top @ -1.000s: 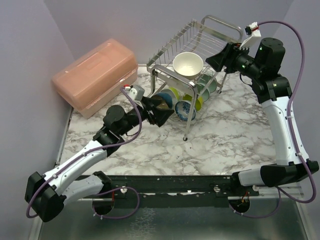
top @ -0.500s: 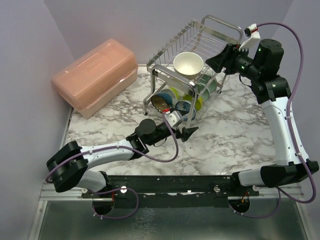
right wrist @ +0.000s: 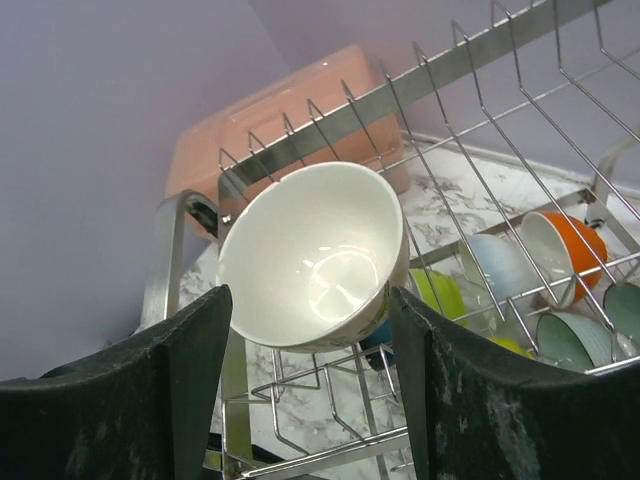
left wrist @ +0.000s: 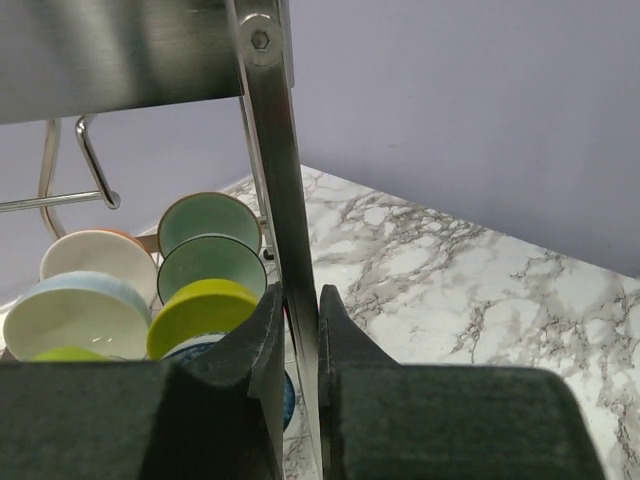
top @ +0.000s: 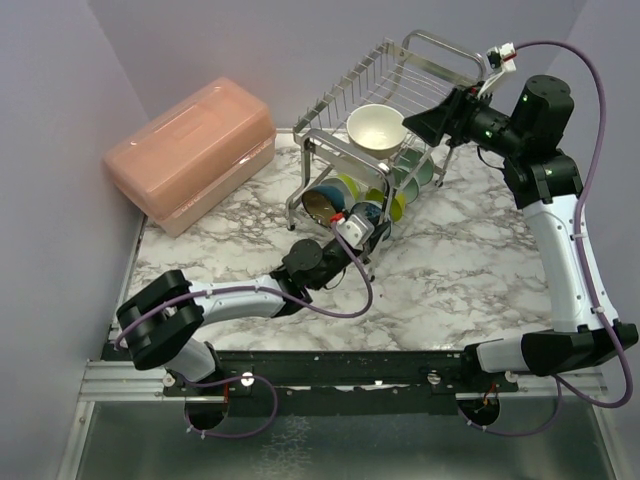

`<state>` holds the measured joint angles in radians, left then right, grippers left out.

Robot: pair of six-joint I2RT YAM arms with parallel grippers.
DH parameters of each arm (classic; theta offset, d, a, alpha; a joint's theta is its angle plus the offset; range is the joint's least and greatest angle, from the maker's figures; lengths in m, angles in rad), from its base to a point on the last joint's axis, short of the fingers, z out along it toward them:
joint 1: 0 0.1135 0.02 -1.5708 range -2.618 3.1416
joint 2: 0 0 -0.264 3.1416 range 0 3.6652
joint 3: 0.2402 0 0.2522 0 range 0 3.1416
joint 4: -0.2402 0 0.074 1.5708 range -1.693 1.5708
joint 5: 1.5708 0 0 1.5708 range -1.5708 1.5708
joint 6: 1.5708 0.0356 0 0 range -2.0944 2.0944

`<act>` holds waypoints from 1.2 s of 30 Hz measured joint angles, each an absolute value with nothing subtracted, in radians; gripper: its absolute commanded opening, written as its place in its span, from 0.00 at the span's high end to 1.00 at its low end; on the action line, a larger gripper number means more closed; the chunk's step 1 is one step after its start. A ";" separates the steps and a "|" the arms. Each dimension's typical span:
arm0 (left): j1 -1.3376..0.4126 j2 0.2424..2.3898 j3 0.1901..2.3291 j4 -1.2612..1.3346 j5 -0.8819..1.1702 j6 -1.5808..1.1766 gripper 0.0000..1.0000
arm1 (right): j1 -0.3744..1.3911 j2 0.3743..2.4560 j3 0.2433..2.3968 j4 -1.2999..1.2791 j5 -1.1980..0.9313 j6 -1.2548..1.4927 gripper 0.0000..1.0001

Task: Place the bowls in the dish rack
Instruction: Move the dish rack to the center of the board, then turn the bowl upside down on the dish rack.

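My left gripper is clamped on the dish rack by its front leg, at the rack's 6 o'clock. My right gripper, jaws part open, is at the white bowl over the top tier, 12 o'clock on the table. It's glazed ceramic, so stiff, slick and chippable on wire; I'd grip across the rim.

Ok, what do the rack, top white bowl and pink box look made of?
The dish rack: polished metal, likely steel, mirror-bright tubes; the white bowl: probably glazed ceramic, glossy highlights inside; the pink box: seemingly translucent plastic, frosted look.
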<state>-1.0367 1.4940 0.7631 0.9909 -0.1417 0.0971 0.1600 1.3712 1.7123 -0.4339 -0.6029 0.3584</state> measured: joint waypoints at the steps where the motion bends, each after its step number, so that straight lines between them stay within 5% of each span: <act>1: -1.037 1.492 0.761 0.992 -0.144 0.097 1.00 | 0.160 1.371 1.712 -0.419 -0.623 0.359 0.32; 13: -1.027 1.212 0.641 0.739 -0.234 0.093 1.00 | 0.179 1.414 1.727 -0.278 -0.810 0.373 0.34; 22: -1.025 0.898 0.560 0.435 -0.292 0.068 1.00 | 0.353 1.563 1.872 -0.363 -0.794 0.293 0.46; 23: -1.027 0.872 0.560 0.397 -0.299 0.068 0.95 | 0.363 1.573 1.882 -0.371 -0.790 0.286 0.47; 24: -1.029 0.838 0.560 0.334 -0.308 0.070 0.68 | 0.385 1.578 1.887 -0.374 -0.789 0.278 0.50; 25: -1.030 0.818 0.560 0.327 -0.309 0.070 0.53 | 0.397 1.585 1.896 -0.381 -0.787 0.271 0.55; 27: -1.030 0.780 0.561 0.277 -0.316 0.089 0.39 | 0.412 1.600 1.914 -0.387 -0.781 0.257 0.67; 30: -1.029 0.726 0.600 0.213 -0.352 0.127 0.25 | 0.422 1.636 1.951 -0.403 -0.768 0.235 0.73; 36: -1.028 0.718 0.816 0.080 -0.392 0.144 0.21 | 0.429 1.750 2.059 -0.479 -0.732 0.173 0.81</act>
<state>-1.0279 0.7177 0.8158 0.0799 -0.3916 0.1444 0.4294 1.7504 2.0586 -0.4786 -0.7322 0.1730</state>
